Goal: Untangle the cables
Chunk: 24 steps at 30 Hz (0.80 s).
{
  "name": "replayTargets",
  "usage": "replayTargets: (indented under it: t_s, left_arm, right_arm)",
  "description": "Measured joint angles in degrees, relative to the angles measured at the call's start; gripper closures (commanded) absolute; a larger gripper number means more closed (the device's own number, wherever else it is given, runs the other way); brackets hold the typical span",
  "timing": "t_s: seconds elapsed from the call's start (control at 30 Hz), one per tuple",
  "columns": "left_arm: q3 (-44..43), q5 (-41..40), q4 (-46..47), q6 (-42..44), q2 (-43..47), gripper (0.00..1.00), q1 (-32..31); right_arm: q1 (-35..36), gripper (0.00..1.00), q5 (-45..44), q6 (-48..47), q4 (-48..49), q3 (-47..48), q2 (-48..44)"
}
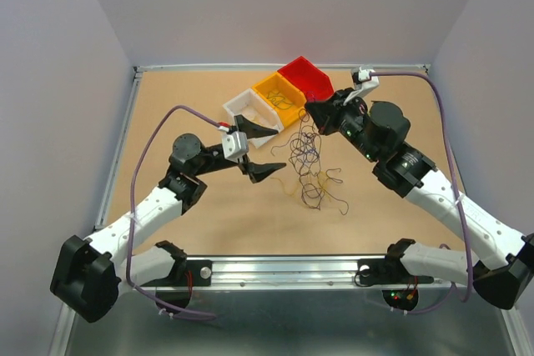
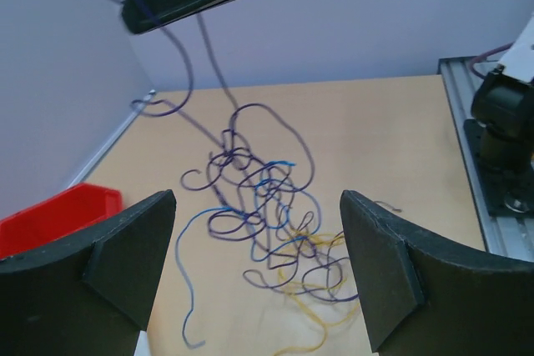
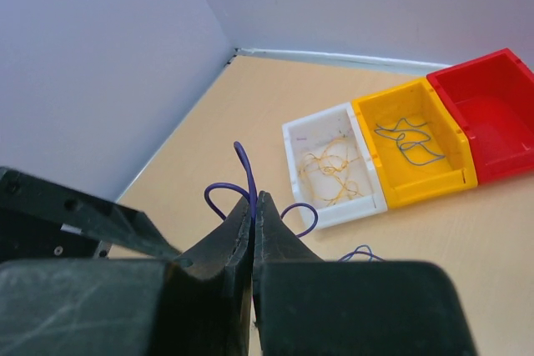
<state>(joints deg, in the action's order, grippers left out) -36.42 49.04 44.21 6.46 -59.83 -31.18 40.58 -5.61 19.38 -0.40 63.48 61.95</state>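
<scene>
The cables (image 1: pixel 309 158) hang as a loose tangle of thin purple, blue and yellow wires from my right gripper, over the middle of the table. Some strands rise toward my right gripper (image 1: pixel 314 112), which hangs above the tangle. In the right wrist view that gripper (image 3: pixel 253 203) is shut on a purple cable (image 3: pixel 243 162) that loops out above the fingertips. My left gripper (image 1: pixel 269 150) stands wide open just left of the tangle, nothing between its fingers. In the left wrist view the tangle (image 2: pixel 269 221) hangs beyond the open left gripper (image 2: pixel 259 260).
Three bins stand in a row at the back: a white bin (image 1: pixel 238 106) with yellow wires, a yellow bin (image 1: pixel 269 85) with grey-blue wires, and a red bin (image 1: pixel 300 66). A metal rail (image 1: pixel 284 266) runs along the near edge. Walls enclose the table.
</scene>
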Motion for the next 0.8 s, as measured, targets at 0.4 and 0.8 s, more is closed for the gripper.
replayTargets:
  t_s: [0.4,0.8]
  left_arm:
    - [-10.23,-12.9,-1.66,7.23,-11.5,0.19,-7.61]
    - [-10.51,-18.88,-3.37,9.79,-14.45,0.28,-13.57]
  right_arm:
    - [0.0,1.0,-0.7,0.94,0.87,0.02,2.23]
    - [0.0,0.99,-4.5,1.2,1.29,0.04,1.62]
